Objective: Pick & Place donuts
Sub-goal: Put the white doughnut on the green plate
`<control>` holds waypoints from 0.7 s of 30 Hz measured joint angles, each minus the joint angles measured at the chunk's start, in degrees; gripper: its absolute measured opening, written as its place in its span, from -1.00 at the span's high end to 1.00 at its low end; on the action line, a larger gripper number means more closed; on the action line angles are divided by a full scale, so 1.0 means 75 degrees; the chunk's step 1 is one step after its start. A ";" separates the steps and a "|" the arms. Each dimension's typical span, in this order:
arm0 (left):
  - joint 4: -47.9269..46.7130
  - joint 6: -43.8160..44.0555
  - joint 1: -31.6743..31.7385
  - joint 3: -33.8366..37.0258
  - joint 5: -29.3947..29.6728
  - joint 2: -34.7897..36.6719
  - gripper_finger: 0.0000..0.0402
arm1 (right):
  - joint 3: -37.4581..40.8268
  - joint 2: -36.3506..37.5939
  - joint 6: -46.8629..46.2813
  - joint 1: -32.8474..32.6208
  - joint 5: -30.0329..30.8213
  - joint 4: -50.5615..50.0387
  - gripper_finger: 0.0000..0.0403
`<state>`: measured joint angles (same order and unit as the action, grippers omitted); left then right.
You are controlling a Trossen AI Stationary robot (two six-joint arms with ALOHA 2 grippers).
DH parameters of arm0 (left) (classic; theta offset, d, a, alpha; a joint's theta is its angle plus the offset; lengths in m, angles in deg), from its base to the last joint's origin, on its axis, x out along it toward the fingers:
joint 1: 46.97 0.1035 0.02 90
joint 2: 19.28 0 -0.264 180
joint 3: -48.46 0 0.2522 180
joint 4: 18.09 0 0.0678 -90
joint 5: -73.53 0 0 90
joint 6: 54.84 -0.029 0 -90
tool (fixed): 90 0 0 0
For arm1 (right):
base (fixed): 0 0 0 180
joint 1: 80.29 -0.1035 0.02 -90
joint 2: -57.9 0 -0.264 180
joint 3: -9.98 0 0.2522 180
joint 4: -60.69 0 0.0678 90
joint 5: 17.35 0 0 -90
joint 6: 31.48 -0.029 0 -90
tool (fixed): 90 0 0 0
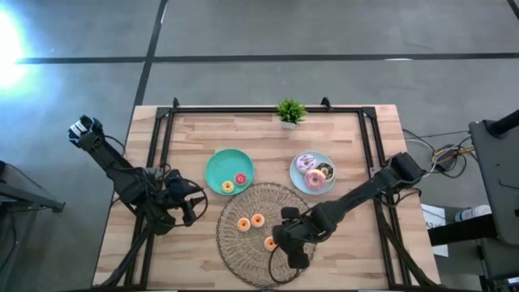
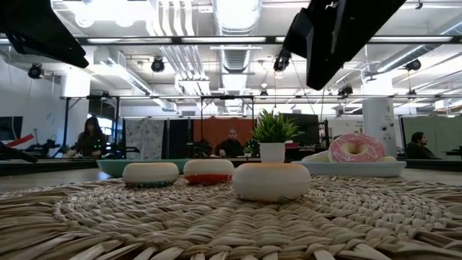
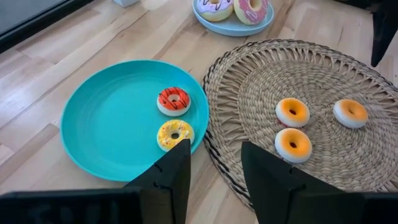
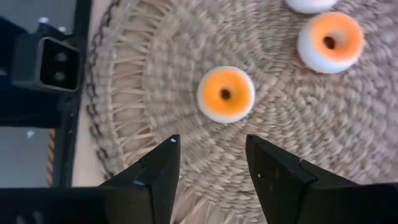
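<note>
Three small orange donuts (image 1: 243, 224) (image 1: 258, 219) (image 1: 270, 242) lie flat on the wicker mat (image 1: 251, 259). A red donut (image 3: 173, 101) and a yellow donut (image 3: 175, 134) lie on the teal plate (image 3: 106, 118). A pink donut, a lavender one and a dark one (image 1: 326, 170) sit on the light-blue plate (image 1: 298, 177). My right gripper (image 4: 211, 140) is open above the mat, just short of the nearest orange donut (image 4: 225, 94). My left gripper (image 3: 214, 149) is open, at the table's left, near the teal plate's edge.
A small potted plant (image 1: 289, 113) stands at the table's far edge. Black rails (image 1: 166, 134) run along the table's sides. In the low view the three orange donuts (image 2: 271, 180) stand in a row on the mat, with people in the room far behind.
</note>
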<state>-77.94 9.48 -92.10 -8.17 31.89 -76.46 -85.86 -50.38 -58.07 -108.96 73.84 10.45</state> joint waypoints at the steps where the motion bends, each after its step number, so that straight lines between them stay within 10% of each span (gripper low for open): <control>1: 0.0000 0.0002 0.0000 0.0000 -0.0002 0.0000 0.42 | 0.0023 0.0006 0.0062 -0.0020 -0.0094 0.0013 0.13; 21: -0.0012 0.0116 0.0000 0.0006 0.0035 0.0000 0.42 | 0.1201 -0.0508 0.3383 -0.0177 -0.0123 0.3180 0.15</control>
<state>-78.02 10.35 -92.10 -8.12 32.15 -76.46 -76.84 -54.18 -32.70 -110.29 72.91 34.30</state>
